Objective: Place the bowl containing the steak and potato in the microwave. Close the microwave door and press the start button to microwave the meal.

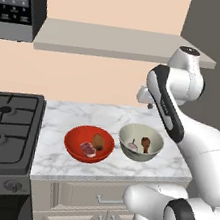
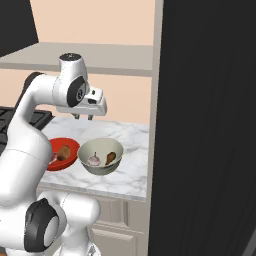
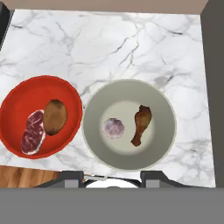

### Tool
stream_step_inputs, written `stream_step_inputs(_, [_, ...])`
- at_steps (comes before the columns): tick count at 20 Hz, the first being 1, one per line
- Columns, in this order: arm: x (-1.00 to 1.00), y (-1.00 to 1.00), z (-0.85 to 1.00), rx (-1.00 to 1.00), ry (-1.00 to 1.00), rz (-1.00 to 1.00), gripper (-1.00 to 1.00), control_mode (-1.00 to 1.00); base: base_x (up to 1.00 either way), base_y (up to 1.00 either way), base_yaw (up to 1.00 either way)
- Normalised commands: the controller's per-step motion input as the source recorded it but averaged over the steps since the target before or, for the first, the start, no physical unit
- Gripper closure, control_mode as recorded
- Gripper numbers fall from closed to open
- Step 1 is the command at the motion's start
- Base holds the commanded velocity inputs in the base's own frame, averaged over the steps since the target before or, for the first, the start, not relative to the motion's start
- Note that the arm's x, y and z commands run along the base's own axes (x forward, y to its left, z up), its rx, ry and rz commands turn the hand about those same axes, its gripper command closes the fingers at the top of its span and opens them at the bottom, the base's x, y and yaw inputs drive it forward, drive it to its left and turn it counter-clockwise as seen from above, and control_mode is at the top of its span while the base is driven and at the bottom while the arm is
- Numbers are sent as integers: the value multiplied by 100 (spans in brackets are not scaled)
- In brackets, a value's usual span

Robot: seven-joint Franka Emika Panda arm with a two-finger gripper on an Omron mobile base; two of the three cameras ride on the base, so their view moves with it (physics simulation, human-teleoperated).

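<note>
Marble counter (image 1: 62, 162) with red bowl (image 1: 89, 143) beside grey-green bowl (image 1: 140, 142), half-open empty tool (image 2: 83, 116) above.

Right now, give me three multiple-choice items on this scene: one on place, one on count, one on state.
1. Where is the red bowl?
A. on the stove
B. on the counter, beside the grey-green bowl
C. in the microwave

2. How many food items lie in the red bowl?
A. one
B. two
C. four

3. What is the gripper doing?
A. hanging above the bowls, holding nothing
B. gripping the red bowl's rim
C. lifting the potato

Key: 1 B, both bowls sit side by side on the marble. 2 B, the steak and potato. 3 A, it hangs clear above the counter.
</note>
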Motion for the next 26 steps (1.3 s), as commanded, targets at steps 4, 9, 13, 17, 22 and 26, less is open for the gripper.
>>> stream_step_inputs(4, [-19,0,-25,0,0,0,-100,-100,0,0,0])
stream_step_inputs(9, [-60,7,-56,0,-7,-3,-100,-100,0,0,0])
stream_step_inputs(13, [-53,2,-65,2,-9,-4,-100,-100,0,0,0])
stream_step_inputs(17, [-45,33,-65,4,-1,-4,-100,-100,0,0,0])
stream_step_inputs(22, [-33,43,-50,11,0,-6,-100,-100,0,0,0])
stream_step_inputs(26, [-3,51,-23,9,3,-13,-100,-100,0,0,0])
